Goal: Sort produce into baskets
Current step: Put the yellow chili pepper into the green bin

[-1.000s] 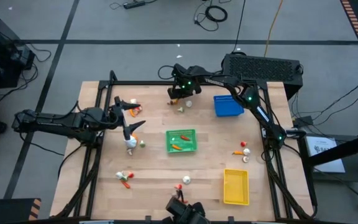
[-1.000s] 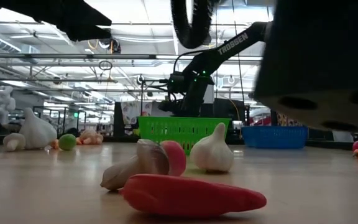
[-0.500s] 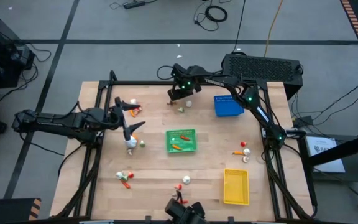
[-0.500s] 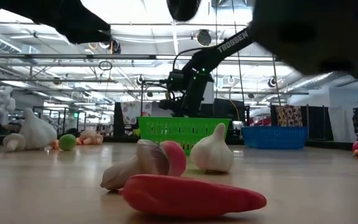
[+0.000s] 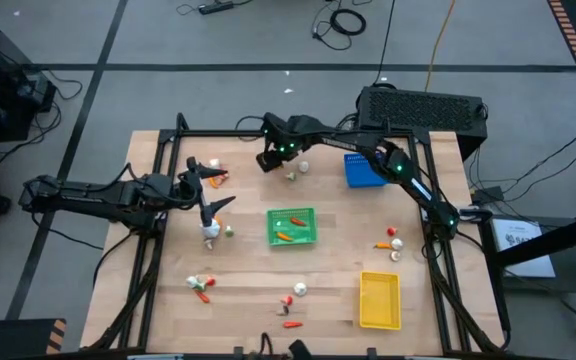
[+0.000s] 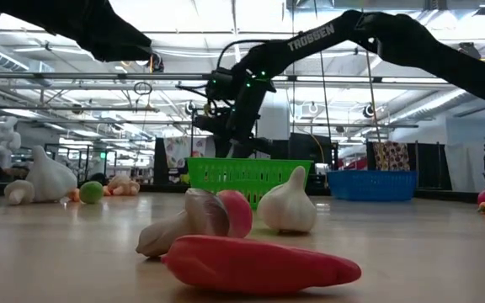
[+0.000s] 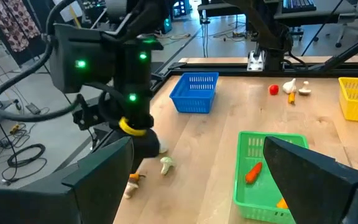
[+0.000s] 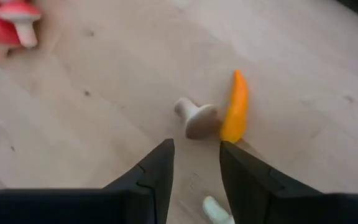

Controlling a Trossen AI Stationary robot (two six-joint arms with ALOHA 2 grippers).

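My right gripper [image 5: 266, 160] hangs open over the table's far side, pointing steeply down, with bare wood between its fingers [image 8: 194, 177]. Just ahead of it lie a pale mushroom [image 8: 194, 118] and an orange piece [image 8: 235, 106]; a small white piece [image 8: 216, 211] shows low beside one finger. The green basket [image 5: 291, 226] in the middle holds orange pieces [image 7: 253, 171]. The blue basket [image 5: 366, 170] stands far right and the yellow basket [image 5: 379, 299] near right. My left gripper [image 5: 213, 190] waits open at the left.
Loose produce lies in small clusters: red mushrooms [image 8: 11, 25] by my left gripper, a garlic [image 5: 210, 230] with a green piece, a group near left [image 5: 200, 285], a garlic and a red pepper [image 6: 259, 263] at the near edge, and a group at right [image 5: 393, 240].
My right gripper has swung toward the table's left edge along the far side, risen a little and rolled, its fingers keeping the same gap. A dark shape at the near edge has drawn mostly out of view, uncovering the red pepper there.
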